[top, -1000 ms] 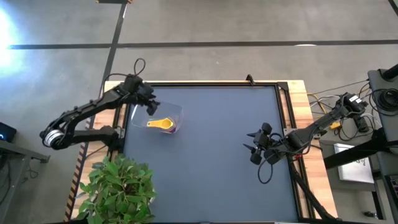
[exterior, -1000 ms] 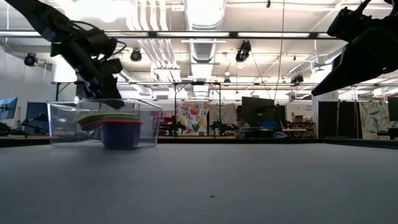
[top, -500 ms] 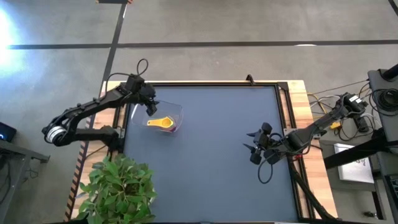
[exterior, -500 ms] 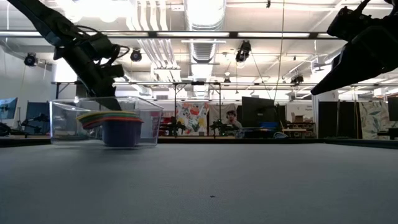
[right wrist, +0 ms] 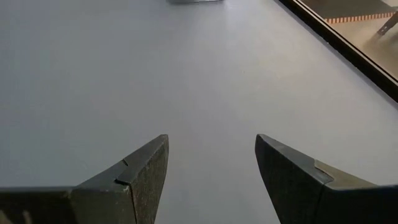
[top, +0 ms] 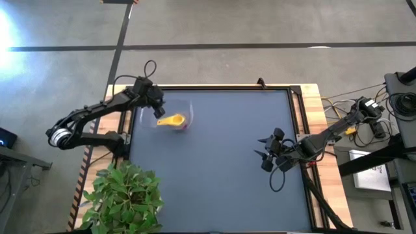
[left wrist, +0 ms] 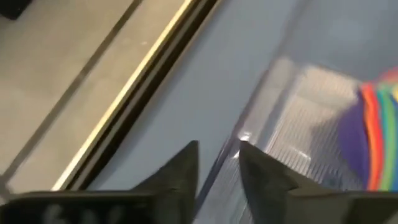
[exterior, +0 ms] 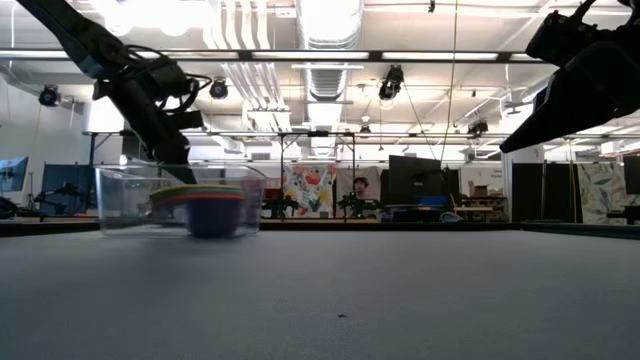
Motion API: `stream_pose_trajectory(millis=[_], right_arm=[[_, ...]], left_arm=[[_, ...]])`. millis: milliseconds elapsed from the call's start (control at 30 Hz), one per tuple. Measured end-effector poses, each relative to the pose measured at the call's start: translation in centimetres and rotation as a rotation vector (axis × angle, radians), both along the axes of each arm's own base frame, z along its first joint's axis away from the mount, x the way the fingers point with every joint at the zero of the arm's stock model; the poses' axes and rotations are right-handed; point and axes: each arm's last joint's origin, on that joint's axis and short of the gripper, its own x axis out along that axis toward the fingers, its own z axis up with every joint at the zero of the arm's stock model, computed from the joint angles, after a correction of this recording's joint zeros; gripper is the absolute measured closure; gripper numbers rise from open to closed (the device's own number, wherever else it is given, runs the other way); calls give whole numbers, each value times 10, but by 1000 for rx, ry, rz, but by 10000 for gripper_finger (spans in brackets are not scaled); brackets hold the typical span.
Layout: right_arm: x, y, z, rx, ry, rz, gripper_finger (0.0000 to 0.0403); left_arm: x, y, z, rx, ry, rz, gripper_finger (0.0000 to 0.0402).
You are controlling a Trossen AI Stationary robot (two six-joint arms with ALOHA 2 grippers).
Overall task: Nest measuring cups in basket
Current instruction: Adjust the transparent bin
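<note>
The clear basket (top: 181, 109) (exterior: 128, 196) stands on the table's far left part. The measuring cups (top: 172, 121) (exterior: 206, 198) sit nested inside it, yellow on top and purple at the bottom; in the left wrist view the cups (left wrist: 375, 134) show as stacked coloured rims. My left gripper (top: 157, 111) (exterior: 180, 163) (left wrist: 217, 160) is closing on the basket's far wall. My right gripper (top: 265, 156) (right wrist: 211, 163) is open, above bare table on the right side. My left gripper is about to grip the basket by the rim of its far wall (left wrist: 241, 138), near a rounded corner. One finger (left wrist: 264, 177) stands inside the wall and one finger (left wrist: 180, 171) outside it. The fingers come slanting down from the table's left. The basket's bottom rests on the table.
A potted plant (top: 123, 194) stands at the table's near left corner. A raised black frame (top: 311, 104) runs around the dark table top. Wide bare table (top: 227, 143) lies between the basket and my right gripper. Cables (top: 344, 101) trail off the right side.
My left gripper has moved toward the table's far edge, closing on the basket's wall. The basket has slid along the table with it toward the far edge, the nested cups staying inside.
</note>
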Motion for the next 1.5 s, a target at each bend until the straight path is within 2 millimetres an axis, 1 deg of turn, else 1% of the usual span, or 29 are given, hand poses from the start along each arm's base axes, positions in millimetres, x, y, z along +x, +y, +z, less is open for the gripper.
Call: stream_pose_trajectory(millis=[100,167,333,433,500,600,733,867,967,1033,1133,1200,1333,1400,1500], right_arm=[[0,0,0,-1,1,1,172],[0,0,0,-4,3,2,172],[0,0,0,-6,4,3,172],[0,0,0,-5,4,4,172],[0,0,0,-5,4,3,172],[0,0,0,-5,4,4,172],[0,0,0,-5,4,4,172],[0,0,0,-6,5,4,172],[-1,0,-1,-10,10,5,172],[-1,-1,-2,-16,16,8,172],[-3,-1,-6,-25,29,11,172],[-4,-2,-8,-29,34,11,172],[-4,-2,-10,-31,39,11,172],[-4,-2,-9,-30,38,10,172],[-4,-2,-9,-29,37,10,172]], left_arm=[[0,2,4,17,11,17,369],[2,4,10,33,-5,15,391],[5,9,23,92,-9,1,377],[8,12,30,123,-15,-20,392],[9,15,29,114,-8,-24,399],[12,19,23,93,19,-34,399],[16,24,16,18,55,-57,401],[20,28,30,42,8,-51,401],[23,26,46,34,-76,-69,401],[26,19,55,11,-144,-105,402],[33,2,57,-31,-174,-169,402],[40,-13,55,-48,-176,-221,402],[56,-48,44,-109,-165,-347,402],[63,-64,43,-127,-173,-402,402],[72,-85,39,-114,-137,-429,402]])
